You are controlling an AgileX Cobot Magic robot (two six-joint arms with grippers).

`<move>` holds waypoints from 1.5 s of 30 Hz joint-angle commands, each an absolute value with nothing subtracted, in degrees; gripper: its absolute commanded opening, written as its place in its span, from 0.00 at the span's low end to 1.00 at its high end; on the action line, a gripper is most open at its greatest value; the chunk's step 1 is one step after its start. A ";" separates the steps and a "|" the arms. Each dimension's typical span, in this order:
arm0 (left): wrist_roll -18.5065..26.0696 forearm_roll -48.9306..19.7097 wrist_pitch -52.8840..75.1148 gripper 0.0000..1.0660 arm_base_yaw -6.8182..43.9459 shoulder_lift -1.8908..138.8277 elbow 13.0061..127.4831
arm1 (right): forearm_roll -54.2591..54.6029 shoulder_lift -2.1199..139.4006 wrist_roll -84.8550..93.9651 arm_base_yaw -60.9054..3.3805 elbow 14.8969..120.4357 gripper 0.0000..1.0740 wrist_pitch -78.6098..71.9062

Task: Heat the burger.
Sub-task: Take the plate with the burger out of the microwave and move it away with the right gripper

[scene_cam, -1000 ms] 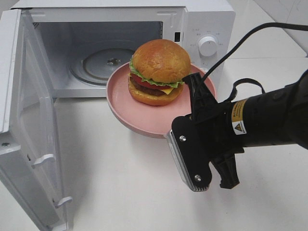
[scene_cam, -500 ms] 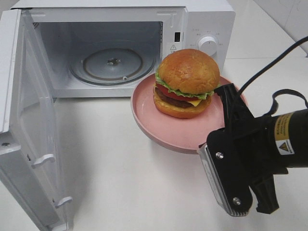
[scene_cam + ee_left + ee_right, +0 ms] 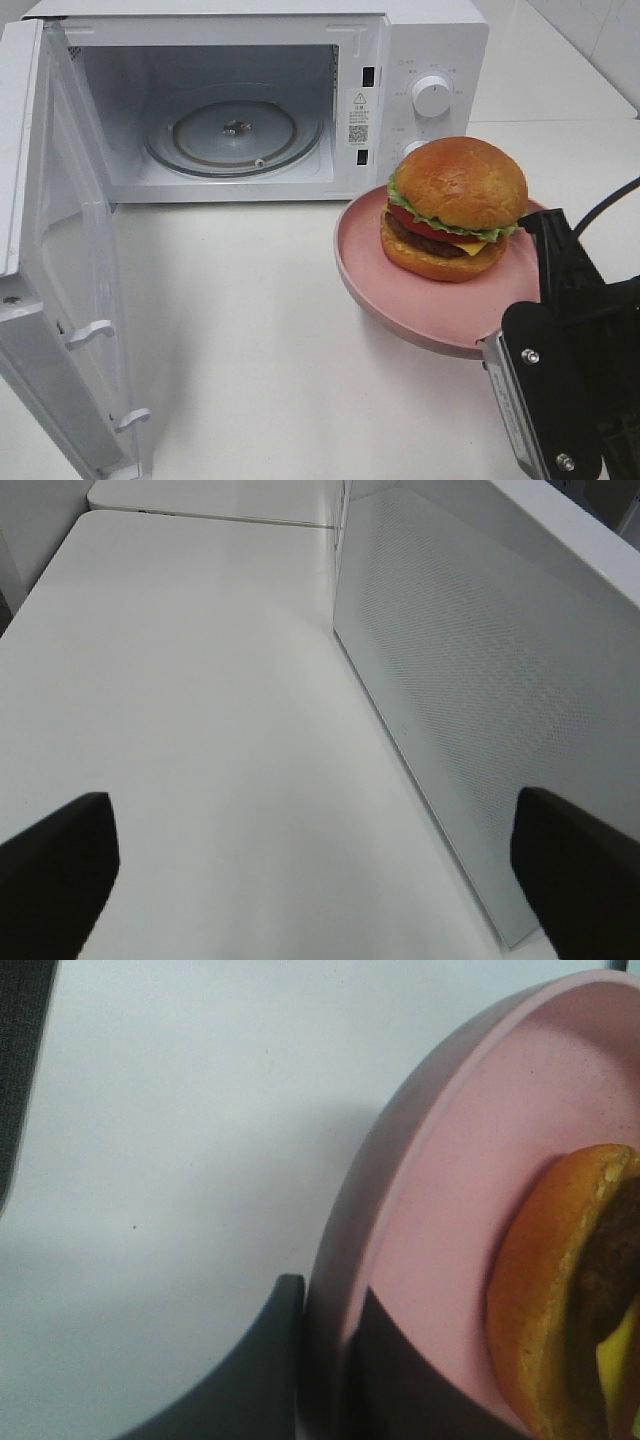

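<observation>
A: Start with the big things. Where does it all stand?

B: The microwave sits at the far edge of the surface, its door swung wide toward the near left corner. The glass turntable inside is bare.

A: And what has just changed?

B: The plate with the burger has travelled. A second ago it was up at the mouth of the oven; now it is out in front of the control panel, toward the right edge of the surface, clear of the opening.

A: So it is moving away from the oven on purpose?

B: That is how I read it. The burger is out of the oven, so the heating is over. I judge this a taking-out, and the plate is being carried away from the cavity.

A: Who holds it?

B: The right tool is clenched on the plate's near rim, one finger over it and one under. The burger rides upright in the middle of the plate.

A: The other arm?

B: The left tool is released, spread wide, holding nothing, beside the door's mesh panel.

A: Anything in the way?

B: The oven's right door frame and the dial stand near the plate; I would mind the rim clipping them.
</observation>
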State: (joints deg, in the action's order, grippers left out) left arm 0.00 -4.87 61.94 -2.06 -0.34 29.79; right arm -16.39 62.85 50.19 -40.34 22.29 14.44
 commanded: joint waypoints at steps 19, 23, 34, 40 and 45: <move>0.00 -4.87 61.31 0.94 -2.18 -0.52 29.68 | -37.30 56.89 12.72 -40.22 22.80 0.00 28.36; 0.00 -4.87 61.31 0.94 -2.18 -0.52 29.68 | -40.51 56.89 8.31 -40.22 22.80 0.00 30.14; 0.00 -4.87 61.31 0.94 -2.18 -0.52 29.68 | -47.38 56.89 -4.47 -40.22 20.74 0.00 33.69; 0.00 -4.87 61.31 0.94 -2.18 -0.52 29.68 | -51.28 57.07 -13.46 -40.22 20.74 0.00 40.51; 0.00 -4.87 61.31 0.94 -2.18 -0.52 29.68 | -53.00 59.42 -20.11 -40.22 20.74 0.00 43.49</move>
State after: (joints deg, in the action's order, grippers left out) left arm 0.00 -4.87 61.94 -2.06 -0.34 29.79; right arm -48.99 59.53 -18.74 -40.34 20.45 42.34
